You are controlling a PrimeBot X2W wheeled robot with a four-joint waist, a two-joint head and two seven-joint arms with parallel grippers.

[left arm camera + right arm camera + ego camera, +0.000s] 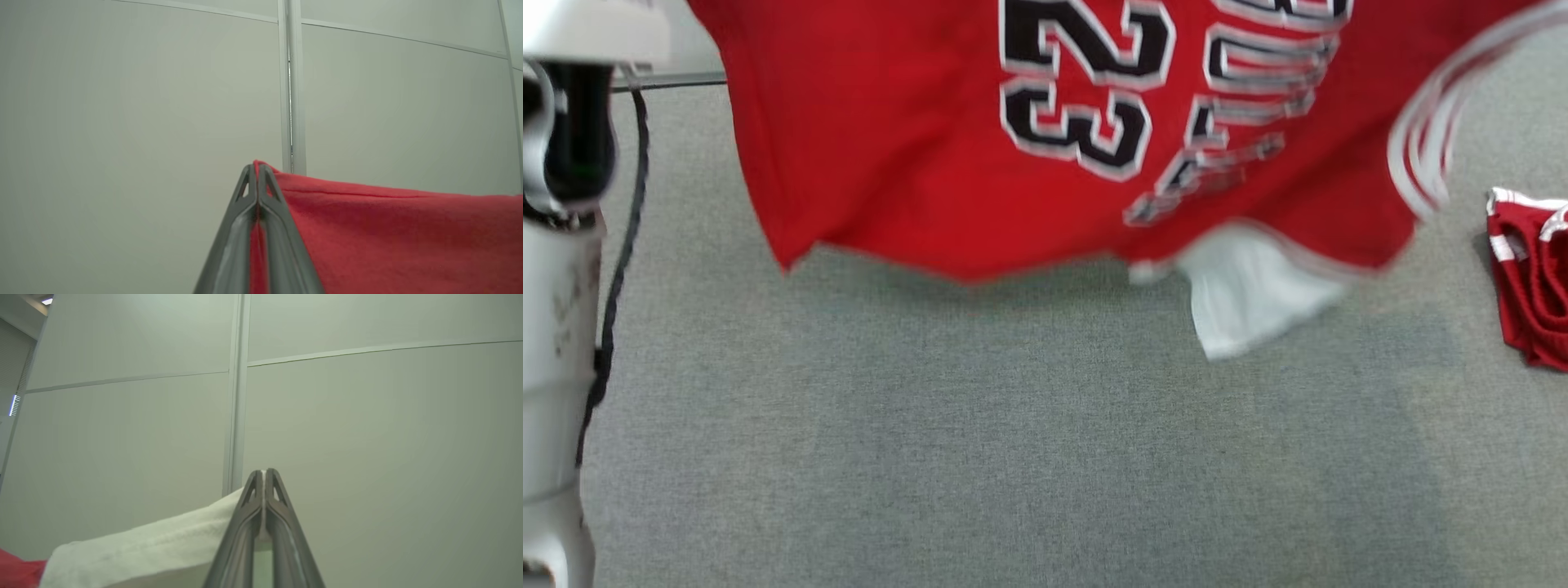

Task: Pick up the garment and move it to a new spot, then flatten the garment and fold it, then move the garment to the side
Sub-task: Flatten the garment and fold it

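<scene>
The left gripper [258,167] has its two dark fingers pressed together, and they pinch a corner of the red garment [388,237]. In the left wrist view the cloth spreads from the fingers toward 3 o'clock. The right gripper [265,471] is also closed tight. It pinches the white part [143,547] of the same garment, which runs from the fingers toward 8 o'clock, where a bit of red shows at the edge of the right wrist view.

Behind both grippers stands a pale wall [122,122] of large panels, with a light vertical strip [292,81] between them.

In the head view a grey cloth-covered surface [1013,457] takes the whole lower half. The garment [890,163] hangs above it, from 10 o'clock to 2 o'clock. It is held up in the air and its shadow falls on the surface below. It is a red jersey with the number 23 in black and white, and the lettering beside the number is blurred. Its lower edge is blurred too.

A pale forearm [556,327] stands at 9 o'clock, at the edge of the view.

The white part [1250,294] hangs down below the red hem, a little toward 3 o'clock from the middle.

A second red garment [1531,294] with white stripes lies folded on the surface at 3 o'clock, well apart from the hanging one.

A black cable [621,245] runs down beside the forearm.
</scene>
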